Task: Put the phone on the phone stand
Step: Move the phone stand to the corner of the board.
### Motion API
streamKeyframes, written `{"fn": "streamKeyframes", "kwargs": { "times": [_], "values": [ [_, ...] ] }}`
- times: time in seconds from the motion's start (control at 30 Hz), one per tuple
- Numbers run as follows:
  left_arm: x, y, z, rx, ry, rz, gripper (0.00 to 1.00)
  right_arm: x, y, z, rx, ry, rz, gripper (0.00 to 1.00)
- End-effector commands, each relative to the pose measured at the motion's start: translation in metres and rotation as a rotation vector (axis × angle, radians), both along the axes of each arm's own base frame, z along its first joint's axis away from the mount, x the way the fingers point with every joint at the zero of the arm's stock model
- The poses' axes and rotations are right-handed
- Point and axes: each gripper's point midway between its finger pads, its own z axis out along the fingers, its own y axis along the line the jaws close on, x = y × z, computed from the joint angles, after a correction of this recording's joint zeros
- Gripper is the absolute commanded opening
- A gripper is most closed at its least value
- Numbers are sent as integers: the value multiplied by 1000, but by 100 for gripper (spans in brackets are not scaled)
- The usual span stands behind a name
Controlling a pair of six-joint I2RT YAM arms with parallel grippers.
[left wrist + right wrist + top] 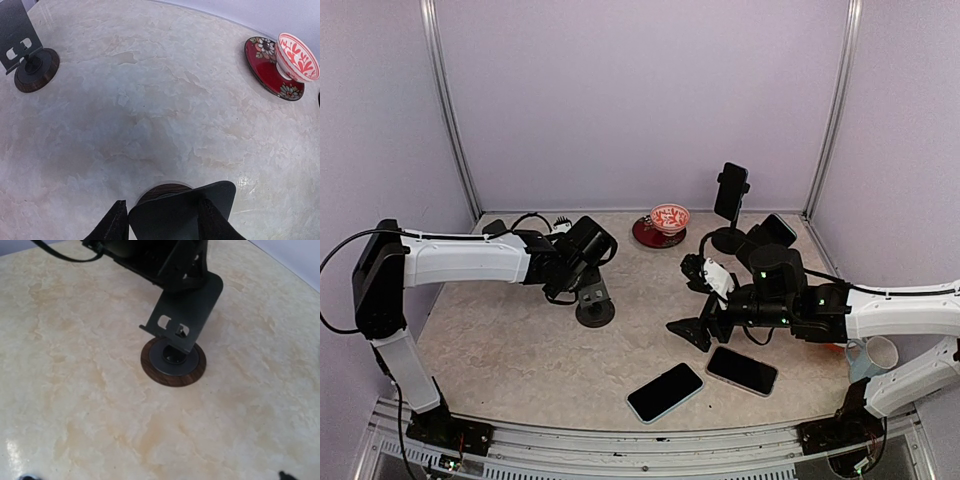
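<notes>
Left claw [164, 220] is straddling the phone stand [220, 192] plate, grip unclear. Right claw [688, 330] is hanging wide, phone [742, 370] lying near it by the surface's front edge.

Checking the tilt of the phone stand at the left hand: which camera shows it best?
The right wrist view: the whole phone stand shows, from round wooden base to cutout plate. The left wrist view catches only part of it, cropped, at the left hand; the top external view shows it small, partly hidden under that hand.
</notes>
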Motion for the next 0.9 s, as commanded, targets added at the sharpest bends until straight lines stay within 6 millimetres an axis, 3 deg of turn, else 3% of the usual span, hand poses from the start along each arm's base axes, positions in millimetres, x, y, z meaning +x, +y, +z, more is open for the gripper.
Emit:
{"fn": "streamKeyframes", "kwargs": {
  "times": [0.0,0.13,0.2,0.33,0.4,0.87],
  "values": [
    [2,4,-8,31,-3,2,35,5,0,2,2,-14,-9,100],
    [2,4,-9,30,-2,3,34,4,0,2,2,-13,-9,100],
    [2,3,-10,28,1,-1,38,4,0,2,3,-15,-9,100],
    [2,2,-14,28,14,-5,72,5,0,1,0,-13,-9,100],
    [2,2,-15,25,19,-6,78,4,0,1,-1,-13,-8,100],
    [1,-7,-28,9,42,-52,91,5,0,0,-2,-11,-9,100]
  ]
}}
